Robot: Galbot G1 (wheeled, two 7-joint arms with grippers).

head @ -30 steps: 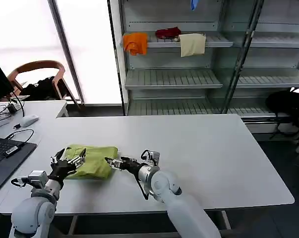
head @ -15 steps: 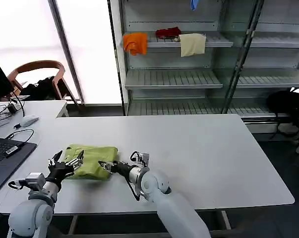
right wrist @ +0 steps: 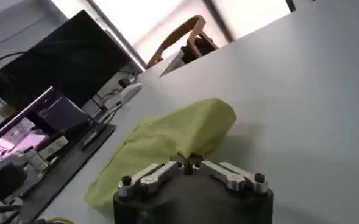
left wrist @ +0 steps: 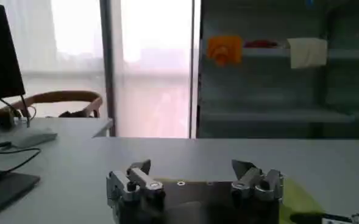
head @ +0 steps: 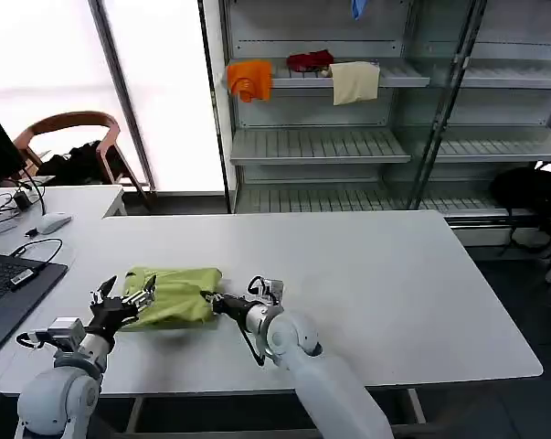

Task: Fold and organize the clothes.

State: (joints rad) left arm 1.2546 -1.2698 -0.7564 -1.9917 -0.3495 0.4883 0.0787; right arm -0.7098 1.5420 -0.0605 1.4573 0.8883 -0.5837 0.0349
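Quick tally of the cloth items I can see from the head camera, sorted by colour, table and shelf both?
Lime yellow-green: 1, the T-shirt on the table
Orange: 1, the orange cloth on the shelf
Dark red: 1, the red cloth on the shelf
Cream: 1, the cream cloth hanging off the shelf edge
Blue: 1, the blue cloth hanging at the top edge of the view
Total: 5

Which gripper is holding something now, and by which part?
The right gripper pinches the T-shirt at its right edge. The left gripper is open at the shirt's left side, holding nothing.
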